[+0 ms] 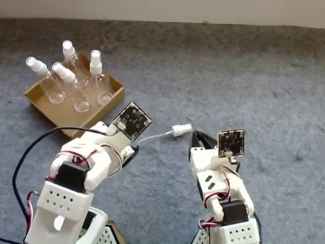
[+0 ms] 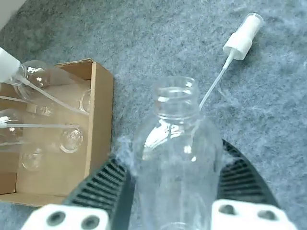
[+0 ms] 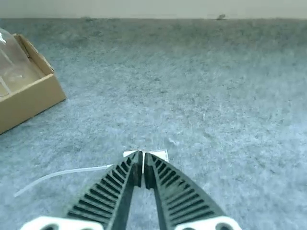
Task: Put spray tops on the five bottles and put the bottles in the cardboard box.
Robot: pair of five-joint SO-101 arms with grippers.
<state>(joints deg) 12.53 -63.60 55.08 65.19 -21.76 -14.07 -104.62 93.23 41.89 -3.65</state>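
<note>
Clear round bottle (image 2: pixel 175 158) — fuzzy carpet (image 2: pixel 268 96).

A grey, fuzzy covering (image 1: pixel 254 76) (carpet or felt, by its nap) spreads over the whole worktop, mottled lighter and darker in patches. Along its far edge runs a pale, plain band (image 1: pixel 152 9); whether it is a wall or a bare surface I cannot tell. On that boundary sits a small dark speck (image 3: pixel 220 17).
</note>
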